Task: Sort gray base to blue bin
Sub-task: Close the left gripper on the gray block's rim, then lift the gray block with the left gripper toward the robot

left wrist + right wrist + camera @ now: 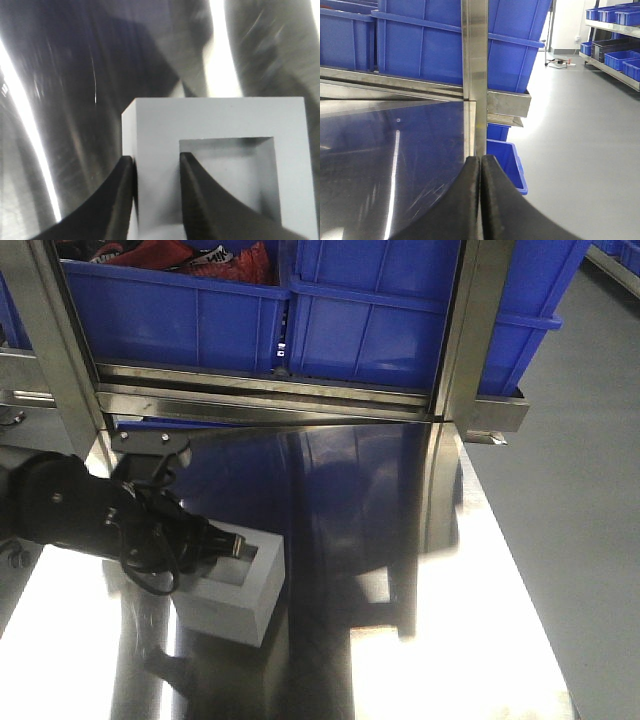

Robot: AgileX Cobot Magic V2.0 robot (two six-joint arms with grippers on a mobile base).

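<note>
The left jaws, two curved matte-black fingers, are closed to a narrow gap and pinch one wall of the gray base. One finger is on its smooth outer flank and the other is inside the square recess. The matte, cube-like block is held above the mirror-bright steel desk. The glossy blue bin stands well beyond the jaws, behind a brushed steel rail. The right jaws are pressed fully together and hold nothing.

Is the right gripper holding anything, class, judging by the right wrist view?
No: the right gripper has its jaws pressed together with nothing between them, above the steel table.
</note>
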